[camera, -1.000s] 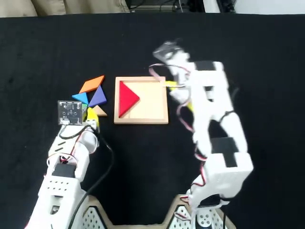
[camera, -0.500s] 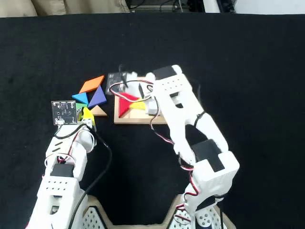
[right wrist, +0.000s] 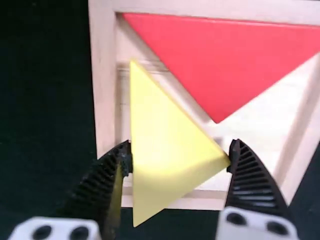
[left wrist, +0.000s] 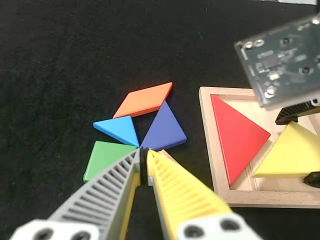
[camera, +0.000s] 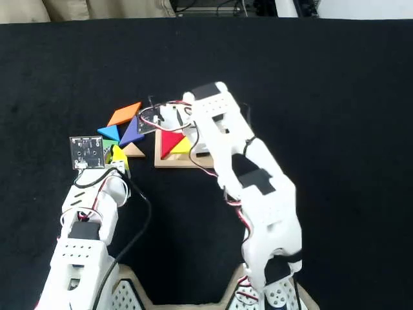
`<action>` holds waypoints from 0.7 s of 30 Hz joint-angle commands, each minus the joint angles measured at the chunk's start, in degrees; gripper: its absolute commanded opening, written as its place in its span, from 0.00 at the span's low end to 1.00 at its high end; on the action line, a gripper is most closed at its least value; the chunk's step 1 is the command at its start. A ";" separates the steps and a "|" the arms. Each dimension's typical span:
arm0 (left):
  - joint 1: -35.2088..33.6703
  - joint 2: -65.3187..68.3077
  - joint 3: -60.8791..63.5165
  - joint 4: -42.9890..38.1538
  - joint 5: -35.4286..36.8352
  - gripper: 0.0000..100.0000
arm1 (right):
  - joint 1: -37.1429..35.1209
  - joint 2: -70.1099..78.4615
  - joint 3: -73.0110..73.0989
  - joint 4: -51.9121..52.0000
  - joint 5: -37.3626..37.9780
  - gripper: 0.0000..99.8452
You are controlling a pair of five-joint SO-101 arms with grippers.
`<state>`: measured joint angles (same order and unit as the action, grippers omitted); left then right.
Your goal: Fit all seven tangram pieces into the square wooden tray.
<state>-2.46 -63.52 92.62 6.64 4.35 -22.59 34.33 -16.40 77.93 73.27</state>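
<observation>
The yellow triangle (right wrist: 165, 165) is clamped by the fingers of the right gripper (right wrist: 177, 152) over the tray (right wrist: 102, 75), beside the seated red triangle (right wrist: 220, 55), for lowering flat; the left gripper (left wrist: 145, 167) is parked, fingers together, above the green square (left wrist: 107, 159).

The tray (camera: 166, 164) lies slightly left of the surface's (camera: 322, 97) middle. In it a flat triangle (camera: 169, 137) lies along the rim facing the surface's left edge. A held triangle (left wrist: 292, 152), between the right claw's (right wrist: 177, 152) fingers, is just beside it. Between the tray and the left edge the loose pieces cluster: the parallelogram (left wrist: 144, 100) is farthest back, the small triangle (left wrist: 120, 131) and medium triangle (left wrist: 164, 131) are before it, and the square (left wrist: 104, 159) is nearest. The left claw (left wrist: 141, 156) hangs over their meeting point.
</observation>
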 commanded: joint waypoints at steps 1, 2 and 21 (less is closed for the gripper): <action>-0.13 -0.79 -2.07 -1.32 0.44 0.04 | -1.32 0.66 -5.32 2.73 -2.29 0.25; -0.13 -0.79 -2.07 -1.32 0.44 0.04 | -1.32 1.01 -5.32 2.64 -3.52 0.25; -0.04 -0.79 -2.15 -1.41 0.44 0.04 | -3.87 1.19 -6.99 6.59 -8.62 0.42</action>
<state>-2.46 -63.52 92.62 6.64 4.35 -25.32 37.05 -19.47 82.42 62.99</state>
